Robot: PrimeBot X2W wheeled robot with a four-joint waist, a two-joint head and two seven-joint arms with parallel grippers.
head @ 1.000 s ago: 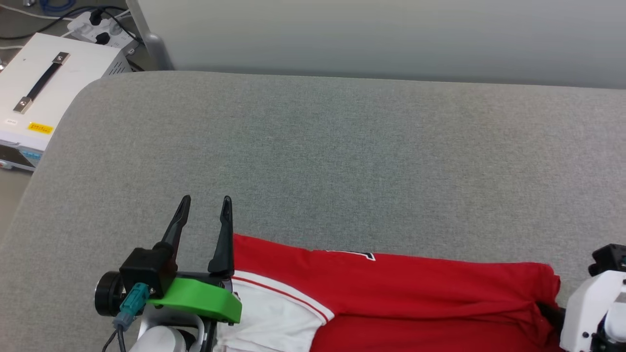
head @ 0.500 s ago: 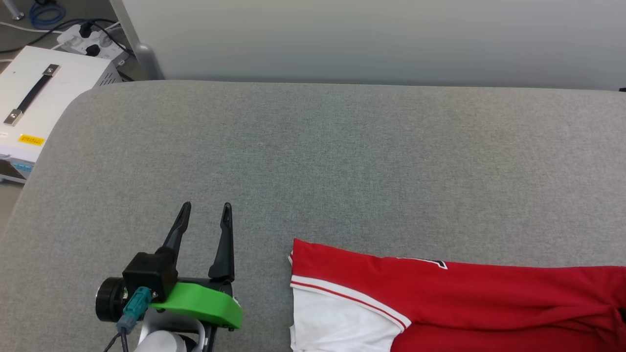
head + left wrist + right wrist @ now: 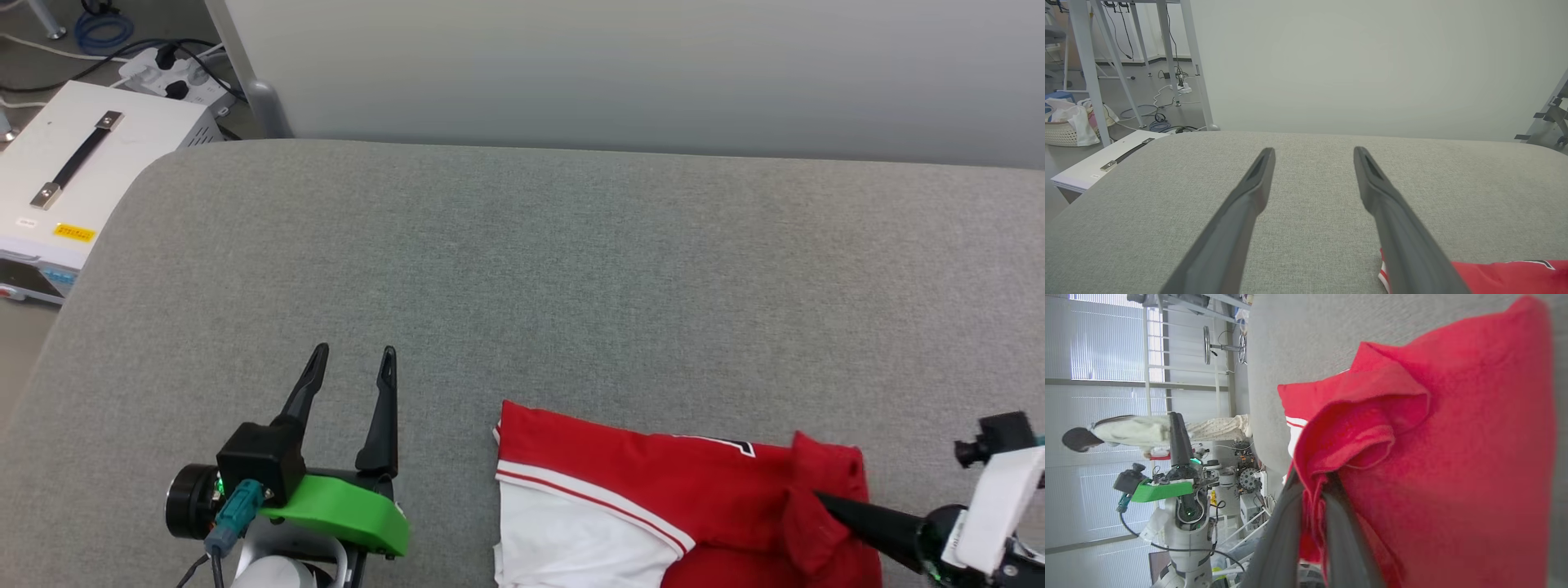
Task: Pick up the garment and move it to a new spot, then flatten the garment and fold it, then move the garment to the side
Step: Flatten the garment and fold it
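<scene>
Though far from garment (image 3: 653,482), white case (image 3: 131,159).

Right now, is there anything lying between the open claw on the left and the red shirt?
No. In the head view, a bare strip of grey upholstery separates the left gripper from the garment.

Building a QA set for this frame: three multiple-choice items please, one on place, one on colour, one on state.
1. Where is the shirt relative to the left gripper?
A. To its left
B. To its right
C. Beneath it

2. The shirt's sleeve is:
A. Black
B. Blue
C. White

3. The right gripper is:
A. Shut on the shirt
B. Open above the shirt
C. Shut on nothing

Key: 1 B, the head view shows it lying apart on that side. 2 C, it is plainly white. 3 A, red cloth bunches between its fingers.
</scene>
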